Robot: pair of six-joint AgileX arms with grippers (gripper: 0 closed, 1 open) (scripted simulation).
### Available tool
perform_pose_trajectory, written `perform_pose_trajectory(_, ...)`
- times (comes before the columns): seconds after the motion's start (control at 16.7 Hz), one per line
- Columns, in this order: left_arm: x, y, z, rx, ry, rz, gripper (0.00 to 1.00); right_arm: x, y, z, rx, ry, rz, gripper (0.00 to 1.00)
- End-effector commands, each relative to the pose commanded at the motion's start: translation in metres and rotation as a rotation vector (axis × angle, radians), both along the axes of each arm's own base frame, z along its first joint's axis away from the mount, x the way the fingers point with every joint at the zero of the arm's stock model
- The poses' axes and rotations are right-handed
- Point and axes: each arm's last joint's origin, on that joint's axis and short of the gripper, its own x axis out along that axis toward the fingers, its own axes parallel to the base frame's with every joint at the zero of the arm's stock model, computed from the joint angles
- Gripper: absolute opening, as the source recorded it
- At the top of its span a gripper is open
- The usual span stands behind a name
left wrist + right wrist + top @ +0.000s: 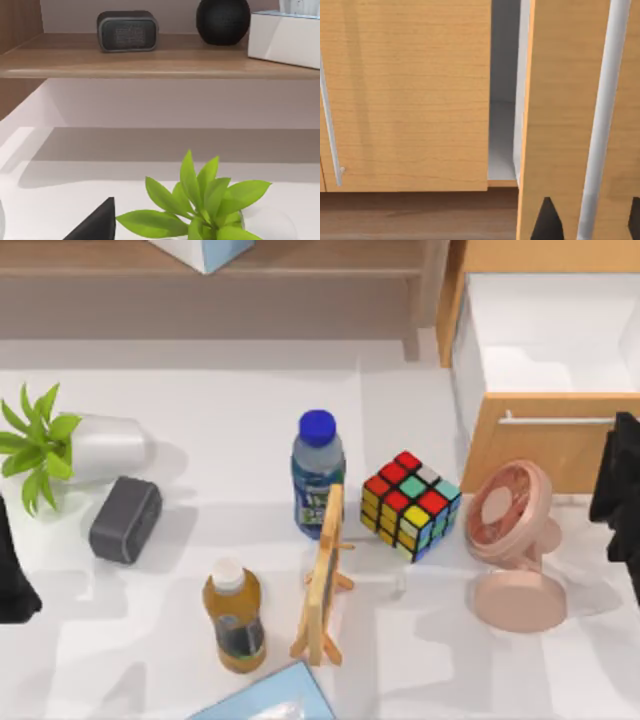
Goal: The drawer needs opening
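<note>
Already the drawer [545,440] stands pulled out at the table's far right, its white inside open to the camera above and its tan front facing the near edge. The silver bar handle [555,420] runs left to right across that front, so its long axis lies crosswise to the direction of any further pull.

The right gripper [590,220] sits at the handle's right end, close against the drawer front. In the right wrist view two dark fingertips [547,220] straddle the bar, one on each side, and they stand open, with a clear gap between each fingertip and the bar. In the top view the right arm shows as a dark shape at the right edge, overlapping the end of the handle.

The left arm is parked at the far left edge, beside the potted plant [40,445] and well apart from the drawer. The right arm is much the nearer.

Judging from how far out the drawer stands, the task looks largely done; any remaining travel would be straight toward the near edge.
</note>
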Motion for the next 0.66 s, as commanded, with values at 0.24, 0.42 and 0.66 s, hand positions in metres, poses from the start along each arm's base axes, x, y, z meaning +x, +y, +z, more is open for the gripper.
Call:
perform_pose_trajectory(0.24,0.0,0.0,0.0,0.0,0.0,0.0,1.0,0.0,0.0,0.0,0.0,0.0,0.0,0.9)
perform_pose_trajectory(0.42,0.0,0.0,0.0,0.0,0.0,0.0,1.0,0.0,0.0,0.0,0.0,0.0,0.0,1.0)
perform_pose_trajectory(0.66,0.0,0.0,0.0,0.0,0.0,0.0,1.0,0.0,0.0,0.0,0.0,0.0,0.0,1.0)
